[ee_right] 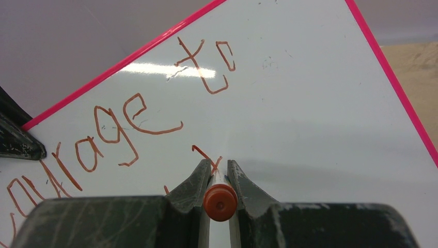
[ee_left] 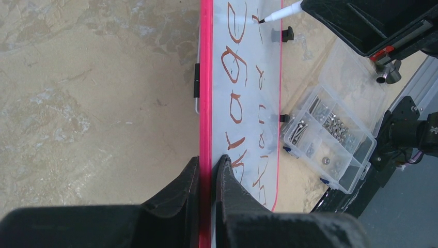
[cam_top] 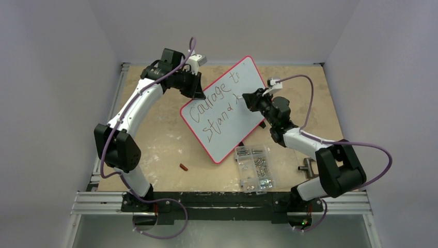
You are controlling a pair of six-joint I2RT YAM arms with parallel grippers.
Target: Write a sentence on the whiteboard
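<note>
Lab: walled bench (cam_top: 165, 139), screw box (cam_top: 254, 168)

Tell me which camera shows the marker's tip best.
Left wrist view: the marker shows side-on, dark tip at the whiteboard. Right wrist view shows only its red back end in the right pincer; from above it is too small to tell.

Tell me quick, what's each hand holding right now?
Left hand: closed on the whiteboard at its pink edge.
Right hand: closed on the marker.

My arms (cam_top: 135, 106) are white tubes between chunky black joints (cam_top: 118, 147), a thin purple cable (cam_top: 356, 144) looping along each. My fingers (ee_left: 178, 194) are matte black wedges, scuffed grey at the edges.
</note>
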